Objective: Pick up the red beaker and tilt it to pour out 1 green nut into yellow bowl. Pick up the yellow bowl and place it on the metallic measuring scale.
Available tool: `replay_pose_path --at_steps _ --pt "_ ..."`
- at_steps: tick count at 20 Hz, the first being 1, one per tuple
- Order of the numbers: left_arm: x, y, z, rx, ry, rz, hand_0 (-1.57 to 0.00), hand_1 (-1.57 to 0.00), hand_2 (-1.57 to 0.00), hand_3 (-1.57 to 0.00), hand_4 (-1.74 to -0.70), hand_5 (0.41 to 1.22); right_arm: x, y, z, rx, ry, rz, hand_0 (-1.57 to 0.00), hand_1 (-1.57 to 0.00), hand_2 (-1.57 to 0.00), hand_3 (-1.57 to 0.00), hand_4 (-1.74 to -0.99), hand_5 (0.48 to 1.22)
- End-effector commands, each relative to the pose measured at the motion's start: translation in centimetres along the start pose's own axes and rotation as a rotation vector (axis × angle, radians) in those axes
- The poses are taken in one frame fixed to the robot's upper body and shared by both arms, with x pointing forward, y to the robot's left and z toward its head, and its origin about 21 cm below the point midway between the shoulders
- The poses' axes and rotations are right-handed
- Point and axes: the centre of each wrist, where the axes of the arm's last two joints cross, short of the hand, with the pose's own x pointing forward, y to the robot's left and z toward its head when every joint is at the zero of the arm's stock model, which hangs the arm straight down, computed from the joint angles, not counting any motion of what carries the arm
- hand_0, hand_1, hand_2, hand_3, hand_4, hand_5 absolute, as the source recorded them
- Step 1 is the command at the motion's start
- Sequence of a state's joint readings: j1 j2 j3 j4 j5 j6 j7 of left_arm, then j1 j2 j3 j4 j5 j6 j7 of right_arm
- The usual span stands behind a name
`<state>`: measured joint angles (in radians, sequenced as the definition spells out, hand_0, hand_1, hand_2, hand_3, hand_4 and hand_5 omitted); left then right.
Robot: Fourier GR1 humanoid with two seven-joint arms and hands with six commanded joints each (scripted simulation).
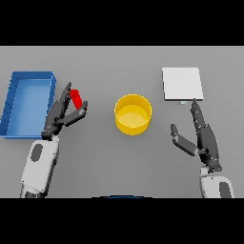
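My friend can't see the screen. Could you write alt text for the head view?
The robot's open left hand reaches around a red beaker beside a blue tray. A yellow bowl sits mid-table, and the open right hand rests below a metallic scale.

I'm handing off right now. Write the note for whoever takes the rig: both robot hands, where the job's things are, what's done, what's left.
Left robot hand: open, moving in round the red beaker, just right of the blue bin; not yet gripping it.
Right robot hand: open, idle, just below the metallic scale.
Yellow bowl: on the table at centre, between the hands; no nut seen in it.
Done: beaker reached.
Left: lift and tilt it to pour one green nut into the bowl, then set the bowl on the scale.
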<state>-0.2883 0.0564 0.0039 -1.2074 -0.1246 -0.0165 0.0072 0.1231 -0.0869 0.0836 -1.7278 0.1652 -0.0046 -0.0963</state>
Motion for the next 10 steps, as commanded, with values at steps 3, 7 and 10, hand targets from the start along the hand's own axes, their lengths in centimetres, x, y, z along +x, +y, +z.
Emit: replay_pose_path --at_steps 3,7,10 --pt "0.4 -0.4 -1.3 -0.011 -0.014 -0.014 0.00 0.00 0.00 0.00 -1.32 0.711 -0.3 0.1 -0.1 0.007 0.008 -0.009 0.00 0.00 0.00 0.00 -1.333 0.687" --pt "0.7 -0.3 -2.7 -0.013 -0.007 -0.020 0.00 0.00 0.00 0.00 -1.31 0.706 -0.2 -0.1 0.1 -0.001 -0.002 -0.014 0.00 0.00 0.00 0.00 -1.324 0.683" --pt "0.7 -0.6 -3.3 -0.026 -0.010 -0.017 0.00 0.00 0.00 0.00 -1.33 0.715 0.0 -0.1 -0.4 0.003 0.010 -0.010 0.00 0.00 0.00 0.00 -1.311 0.682"
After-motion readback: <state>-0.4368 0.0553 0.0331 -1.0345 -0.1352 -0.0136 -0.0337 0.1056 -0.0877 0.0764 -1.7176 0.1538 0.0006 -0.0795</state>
